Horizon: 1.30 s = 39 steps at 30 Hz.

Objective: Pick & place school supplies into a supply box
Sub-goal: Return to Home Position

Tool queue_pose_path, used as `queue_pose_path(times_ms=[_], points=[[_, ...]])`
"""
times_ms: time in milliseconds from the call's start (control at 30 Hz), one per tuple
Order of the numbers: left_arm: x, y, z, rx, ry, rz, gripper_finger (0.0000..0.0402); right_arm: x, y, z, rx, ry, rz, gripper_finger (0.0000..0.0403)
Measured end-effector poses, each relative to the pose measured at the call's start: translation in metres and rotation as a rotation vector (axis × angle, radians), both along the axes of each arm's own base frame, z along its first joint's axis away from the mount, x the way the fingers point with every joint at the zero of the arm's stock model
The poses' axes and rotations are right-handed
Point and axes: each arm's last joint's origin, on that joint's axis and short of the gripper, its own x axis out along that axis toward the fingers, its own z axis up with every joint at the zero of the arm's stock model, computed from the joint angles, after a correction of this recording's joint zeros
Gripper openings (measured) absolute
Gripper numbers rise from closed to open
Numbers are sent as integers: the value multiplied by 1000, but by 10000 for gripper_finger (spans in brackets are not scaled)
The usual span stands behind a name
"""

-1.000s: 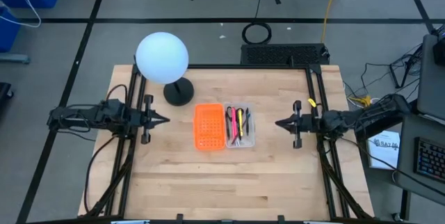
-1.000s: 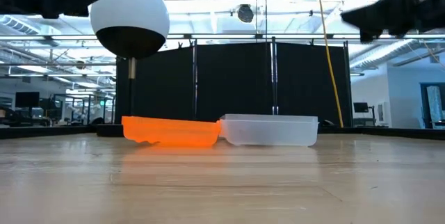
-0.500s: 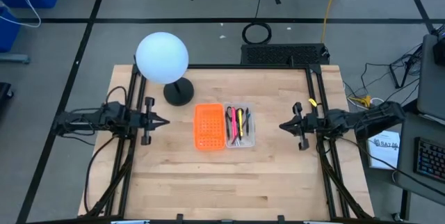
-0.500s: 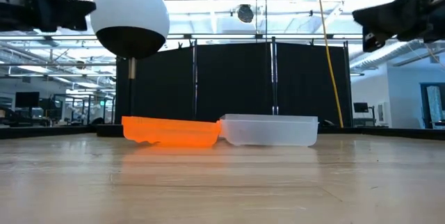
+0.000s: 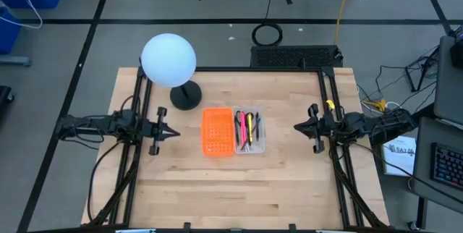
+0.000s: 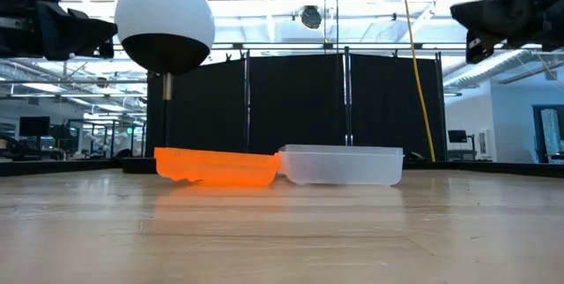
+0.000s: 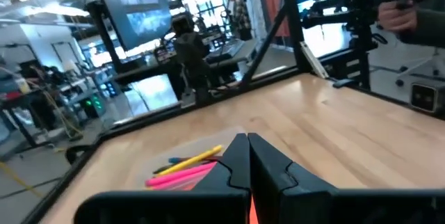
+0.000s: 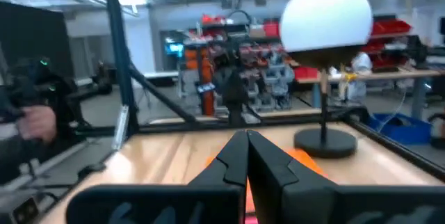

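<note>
My left gripper [image 5: 172,131], right gripper [image 5: 297,126]: both clenched, empty. Thin pens [image 5: 247,126] in clear box [image 5: 260,146]; perforated orange tray [image 5: 217,132] touching it.

The left arm [image 5: 94,125] extends level, left gripper [image 5: 174,131] pointing inward toward the right arm [image 5: 376,124], fingers [image 7: 235,156] pressed together, nothing held. The right arm extends level, right gripper [image 5: 296,126] pointing inward, likewise closed and empty

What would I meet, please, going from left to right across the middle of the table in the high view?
left pincer, shut → orange tray → clear supply box holding the pens → right pincer, shut
</note>
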Motion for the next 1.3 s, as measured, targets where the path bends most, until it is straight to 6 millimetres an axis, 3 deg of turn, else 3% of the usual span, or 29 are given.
queue_pose_path(times_ms=[1100, 1300], points=[[3, 1, -4, -46, 63, 24, 1, 0, -2, -2, 8, 27, -66, 0], [4, 1, -6, -132, 95, 32, 20, 1, -1, -9, 1, 95, -45, 0]])
